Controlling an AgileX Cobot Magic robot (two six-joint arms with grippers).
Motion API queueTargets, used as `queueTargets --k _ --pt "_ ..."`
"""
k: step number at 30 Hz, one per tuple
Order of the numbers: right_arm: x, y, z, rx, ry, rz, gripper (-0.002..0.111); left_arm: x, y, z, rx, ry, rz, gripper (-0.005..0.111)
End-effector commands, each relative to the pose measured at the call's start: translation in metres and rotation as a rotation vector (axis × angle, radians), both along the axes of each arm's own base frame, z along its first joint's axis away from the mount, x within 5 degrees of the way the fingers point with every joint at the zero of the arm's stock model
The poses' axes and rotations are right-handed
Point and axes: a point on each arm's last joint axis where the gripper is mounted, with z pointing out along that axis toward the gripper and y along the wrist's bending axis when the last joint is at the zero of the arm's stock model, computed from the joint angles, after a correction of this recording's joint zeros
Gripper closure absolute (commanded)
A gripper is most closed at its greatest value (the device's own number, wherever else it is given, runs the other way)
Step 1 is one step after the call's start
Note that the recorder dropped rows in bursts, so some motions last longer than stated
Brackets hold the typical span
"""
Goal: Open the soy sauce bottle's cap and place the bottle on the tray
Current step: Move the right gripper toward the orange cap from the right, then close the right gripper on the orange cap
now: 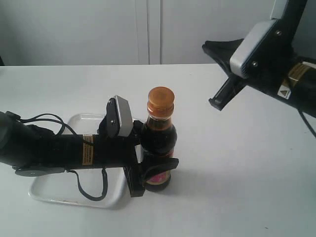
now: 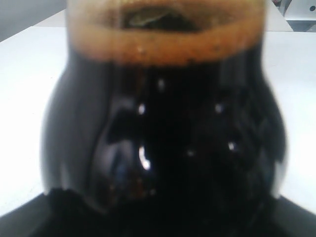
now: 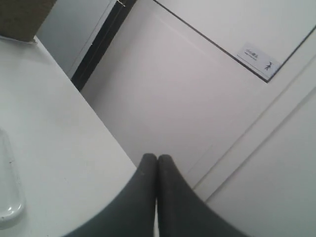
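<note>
The soy sauce bottle (image 1: 159, 136) stands upright just off the right edge of the white tray (image 1: 54, 190), dark liquid up to its neck. Its orange-brown cap (image 1: 161, 101) sits closed on top. My left gripper (image 1: 158, 170) reaches in from the left over the tray and is shut on the bottle's lower body, across the label. In the left wrist view the bottle (image 2: 163, 138) fills the picture. My right gripper (image 1: 206, 46) hangs high at the upper right, well away from the bottle. Its fingers (image 3: 148, 170) are pressed together with nothing between them.
The white tabletop (image 1: 237, 187) runs back to a pale wall (image 1: 148, 29). The left arm and its cable (image 1: 89, 190) lie across the tray. A brown box corner (image 3: 19, 17) shows on the table in the right wrist view.
</note>
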Motion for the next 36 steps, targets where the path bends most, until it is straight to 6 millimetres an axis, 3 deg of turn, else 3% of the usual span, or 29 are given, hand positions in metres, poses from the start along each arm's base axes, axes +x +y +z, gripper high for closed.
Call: queueTargets --k 1,12,24,36 --pt "0.014 0.01 -0.019 -0.104 -0.055 0.107 0.108 -0.004 0.0 -0.003 0.034 -0.005 -0.035 0.107" --pt "0.027 0.02 -0.051 -0.201 -0.15 0.24 0.108 -0.004 0.0 -0.003 0.034 -0.003 -0.036 0.107" --pt "0.016 0.046 -0.051 -0.22 -0.217 0.323 0.108 -0.004 0.0 -0.003 0.034 -0.003 -0.036 0.107" --pt "0.011 0.05 -0.044 -0.162 -0.277 0.361 0.108 -0.004 0.0 -0.003 0.034 -0.003 -0.036 0.107"
